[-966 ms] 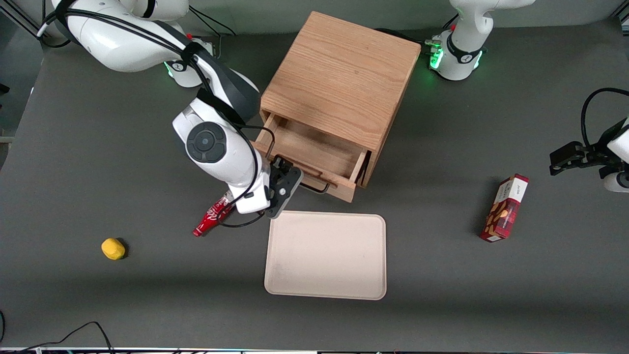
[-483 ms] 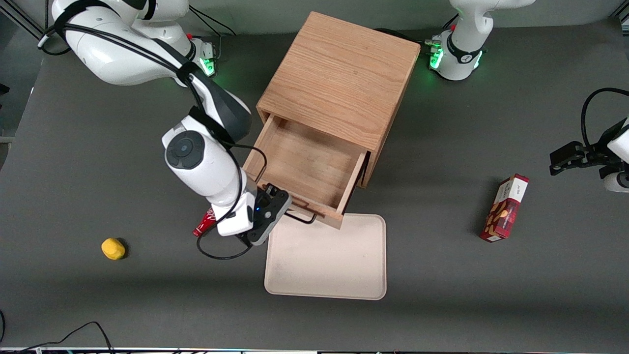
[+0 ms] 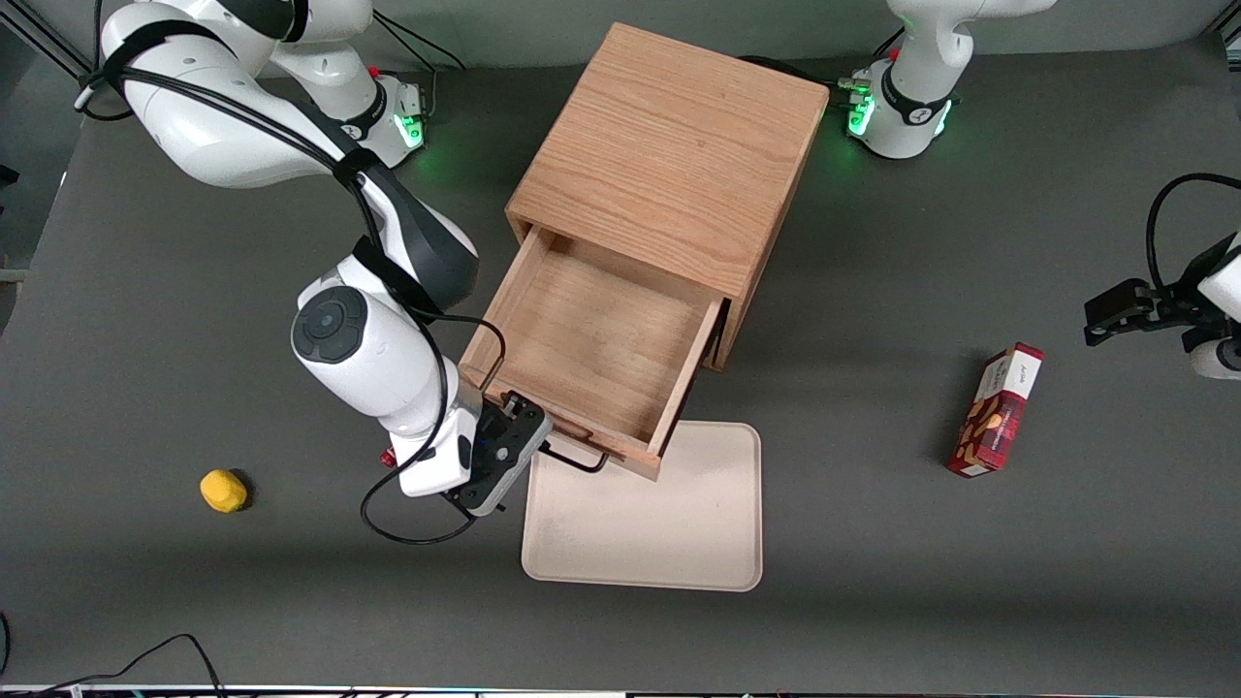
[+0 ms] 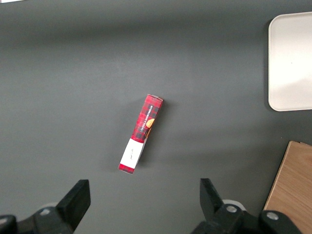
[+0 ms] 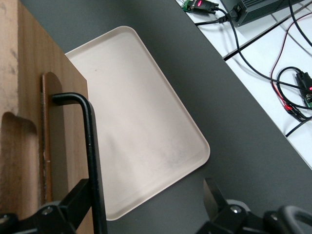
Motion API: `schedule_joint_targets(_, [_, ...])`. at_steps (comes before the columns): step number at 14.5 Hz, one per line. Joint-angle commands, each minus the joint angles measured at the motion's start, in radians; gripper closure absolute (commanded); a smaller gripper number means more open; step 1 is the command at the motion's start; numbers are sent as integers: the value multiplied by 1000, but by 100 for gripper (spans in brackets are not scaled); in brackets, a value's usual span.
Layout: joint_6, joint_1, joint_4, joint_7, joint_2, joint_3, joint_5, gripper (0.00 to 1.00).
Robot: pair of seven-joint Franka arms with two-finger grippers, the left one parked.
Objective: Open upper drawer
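Light oak cabinet (image 3: 669, 155), grain running clear across its matt top, and the upper drawer (image 3: 591, 354) shows the same pale, unvarnished-looking wood inside. Its handle (image 5: 90, 146) is thin black wire, smooth with a slight sheen. Right at that handle, the gripper (image 3: 531, 456) wears black matt plastic under a glossy white arm shell. The tray (image 3: 645, 523) looks cream, smooth and matt, faintly scuffed. The table (image 3: 970, 601) is dark grey and dull. The snack box (image 3: 996, 410) is printed red card, and the yellow object (image 3: 223, 491) looks matt.
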Motion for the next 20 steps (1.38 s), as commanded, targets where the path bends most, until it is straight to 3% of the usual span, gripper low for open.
schedule_joint_targets(1, [86, 20, 53, 7, 39, -36, -41, 0])
schedule_joint_targets(3, [80, 19, 53, 39, 38, -28, -15, 0])
schedule_joint_targets(6, [34, 20, 44, 149, 1, -25, 183, 0])
schedule_joint_targets(7, [-10, 20, 44, 214, -16, -23, 206, 0])
schedule_joint_targets(11, [-182, 22, 38, 519, -129, -16, 208, 0])
schedule_joint_targets(14, [-340, -12, -51, 582, -311, -55, 194, 0])
schedule_joint_targets(17, [-336, -15, -268, 585, -575, -248, 196, 0])
schedule_joint_targets(20, [-328, -13, -426, 570, -776, -377, 205, 0])
